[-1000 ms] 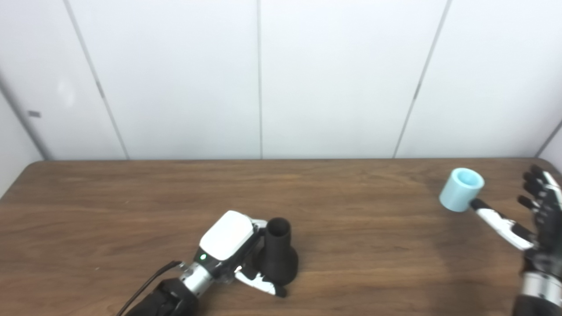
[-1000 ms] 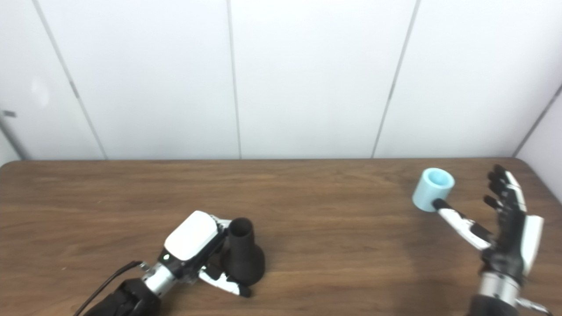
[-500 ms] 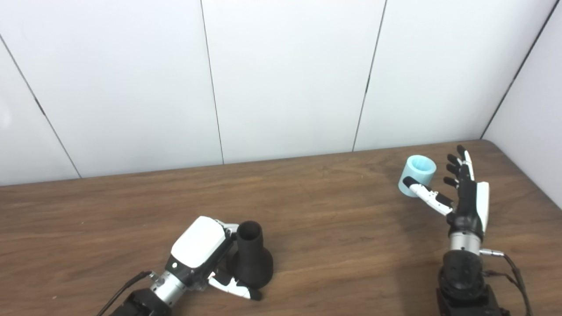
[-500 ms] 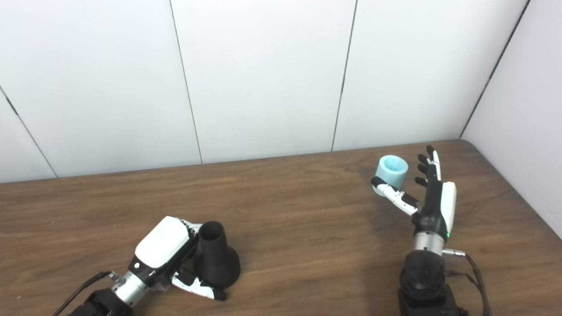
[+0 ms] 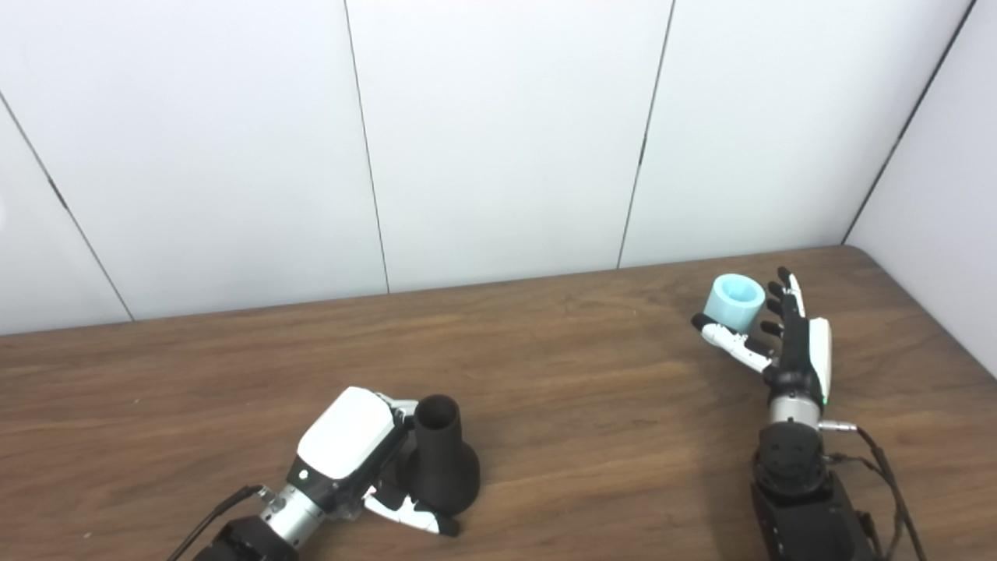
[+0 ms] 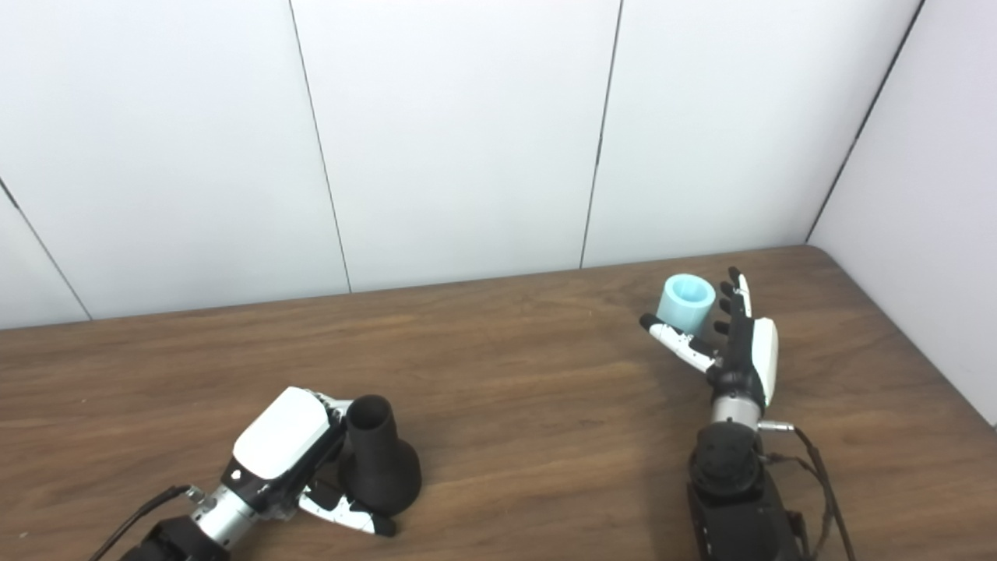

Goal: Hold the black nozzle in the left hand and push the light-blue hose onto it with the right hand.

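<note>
The black nozzle [image 5: 440, 460] stands upright on the table, wide base down, at the front left. My left hand [image 5: 347, 436] is wrapped around it, fingers behind its neck and thumb across the front of its base. The light-blue hose [image 5: 732, 302], a short open tube, stands at the back right. My right hand [image 5: 790, 343] is open and upright beside it, with the hose between its spread thumb and its straight fingers. I cannot tell whether the hand touches the hose.
The brown wooden table [image 5: 584, 389] runs to white wall panels behind and a side wall on the right. Its right edge lies close to my right hand. A cable [image 6: 818, 475] trails from the right wrist.
The camera has swung to the right. My right hand has closed in on the hose, which now sits between thumb and fingers. The left hand keeps its hold on the nozzle.
</note>
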Controlling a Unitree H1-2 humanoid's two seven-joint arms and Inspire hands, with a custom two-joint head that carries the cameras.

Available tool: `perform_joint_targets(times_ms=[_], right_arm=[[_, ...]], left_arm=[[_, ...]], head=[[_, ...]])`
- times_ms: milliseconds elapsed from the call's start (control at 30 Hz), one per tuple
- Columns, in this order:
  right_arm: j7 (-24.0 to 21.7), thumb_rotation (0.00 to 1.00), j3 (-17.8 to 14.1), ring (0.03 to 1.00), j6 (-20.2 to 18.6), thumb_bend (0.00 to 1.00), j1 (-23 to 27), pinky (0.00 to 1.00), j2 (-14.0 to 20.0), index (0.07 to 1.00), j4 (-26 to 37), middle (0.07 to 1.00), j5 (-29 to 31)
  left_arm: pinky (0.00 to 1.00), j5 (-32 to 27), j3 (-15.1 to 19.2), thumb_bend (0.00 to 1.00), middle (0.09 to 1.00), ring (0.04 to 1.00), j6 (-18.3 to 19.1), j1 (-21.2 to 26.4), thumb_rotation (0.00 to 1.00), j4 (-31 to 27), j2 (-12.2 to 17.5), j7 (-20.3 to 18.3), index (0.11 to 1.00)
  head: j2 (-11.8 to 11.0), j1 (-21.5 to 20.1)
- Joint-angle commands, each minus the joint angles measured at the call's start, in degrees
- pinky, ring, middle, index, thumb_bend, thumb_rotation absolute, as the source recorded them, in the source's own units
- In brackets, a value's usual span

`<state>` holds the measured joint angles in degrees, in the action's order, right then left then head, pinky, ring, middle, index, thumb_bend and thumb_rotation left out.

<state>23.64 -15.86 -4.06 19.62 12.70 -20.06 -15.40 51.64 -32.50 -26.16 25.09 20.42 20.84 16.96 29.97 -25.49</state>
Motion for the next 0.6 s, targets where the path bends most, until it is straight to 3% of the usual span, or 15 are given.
perform_joint_targets(times_ms=[0,300,567], right_arm=[[1.54,0.34,-0.29,0.873,1.48,0.91,2.80,0.77,1.74,0.945,-0.05,0.908,0.19],[2.27,0.29,-0.88,0.875,2.30,0.91,5.48,0.78,2.96,0.946,-6.41,0.913,3.08],[3.73,0.27,0.53,0.829,2.79,0.95,7.00,0.72,4.19,0.878,-11.59,0.873,2.72]], left_arm=[[0.11,0.42,-0.61,0.53,0.471,0.175,-0.62,-1.26,0.00,0.14,1.24,-0.74,0.480],[0.11,0.37,-0.64,0.53,0.471,0.173,-0.63,-1.42,0.00,-0.07,1.37,-1.00,0.480],[0.11,0.63,-1.04,0.53,0.471,0.174,-0.66,-1.44,0.00,-0.03,1.28,-0.81,0.480]], head=[[0.05,-0.06],[-0.02,-0.08],[0.09,-0.05]])
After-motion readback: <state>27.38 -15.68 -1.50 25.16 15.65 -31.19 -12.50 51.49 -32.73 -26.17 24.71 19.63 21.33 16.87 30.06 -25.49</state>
